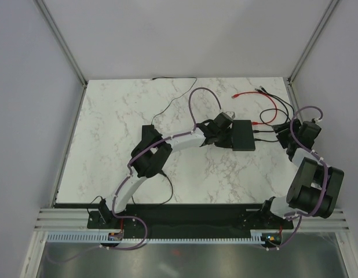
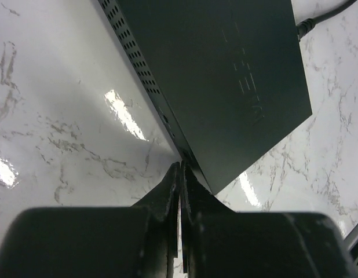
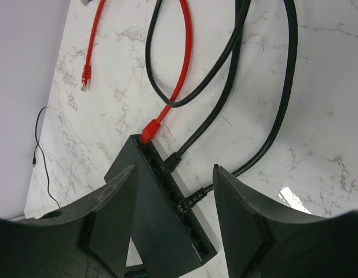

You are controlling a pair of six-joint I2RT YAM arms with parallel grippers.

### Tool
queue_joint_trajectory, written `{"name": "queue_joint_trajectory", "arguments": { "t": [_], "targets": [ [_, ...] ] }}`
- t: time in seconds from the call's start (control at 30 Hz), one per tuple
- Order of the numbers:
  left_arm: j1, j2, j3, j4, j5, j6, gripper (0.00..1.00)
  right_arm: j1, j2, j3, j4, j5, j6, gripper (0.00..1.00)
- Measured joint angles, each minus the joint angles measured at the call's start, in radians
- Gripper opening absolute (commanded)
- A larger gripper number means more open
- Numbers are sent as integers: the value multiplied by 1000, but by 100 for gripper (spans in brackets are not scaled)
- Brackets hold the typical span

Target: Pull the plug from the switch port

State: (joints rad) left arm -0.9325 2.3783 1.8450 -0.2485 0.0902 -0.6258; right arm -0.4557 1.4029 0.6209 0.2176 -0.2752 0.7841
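White marble desk (image 1: 138,116), grey walls.
Top view: black switch (image 1: 244,135) right of centre, between left claw (image 1: 224,139) and right claw (image 1: 278,135).
Left wrist: left claw clenched, empty, tips at the switch's vented side.
Right wrist: right claw released, facing the port edge. Red plug (image 3: 149,132) and two black plugs (image 3: 170,163) seated in ports.

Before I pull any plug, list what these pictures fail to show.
1. Top external: the black plugs in the switch are too small to tell apart; the right gripper stands clear of that edge.
2. Left wrist: the switch's port side is out of view; only its top and vented side show beyond the shut left gripper.
3. Right wrist: the black cables leave by the top edge, so where they run is cut off.
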Motion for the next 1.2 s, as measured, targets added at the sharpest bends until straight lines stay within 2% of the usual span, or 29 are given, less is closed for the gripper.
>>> {"name": "queue_joint_trajectory", "arguments": {
  "t": [0.37, 0.47, 0.53, 0.57, 0.6, 0.7, 0.77, 0.9, 1.07, 1.2],
  "targets": [
    [-42, 65, 89, 21, 3, -1, 2, 0, 131, -54, 109, -45, 22, 61],
    [-54, 41, 36, 69, -29, -1, 2, -1, 151, -58, 135, -56, 29, 60],
    [-58, 7, -22, 88, -54, -1, 2, -5, 172, -60, 159, -71, 33, 52],
    [-60, -17, -65, 107, -69, -1, 2, -11, 188, -60, 177, -84, 39, 45],
    [-60, -40, -100, 120, -75, -2, 2, -17, 207, -61, 195, -97, 42, 43],
    [-60, -103, -198, 136, -100, -1, 2, -39, 273, -71, 270, -149, 69, 43],
    [-60, -116, -209, 139, -108, 0, 2, -48, 301, -83, 327, -190, 90, 44],
    [-57, -104, -137, 150, -90, 27, 3, -55, 323, -99, 393, -237, 101, 46],
    [-50, -16, 110, 212, 8, 75, 7, -58, 335, -106, 424, -275, 94, 47],
    [-43, 29, 180, 259, 63, 96, 10, -58, 336, -119, 439, -296, 94, 47]
  ]
}}
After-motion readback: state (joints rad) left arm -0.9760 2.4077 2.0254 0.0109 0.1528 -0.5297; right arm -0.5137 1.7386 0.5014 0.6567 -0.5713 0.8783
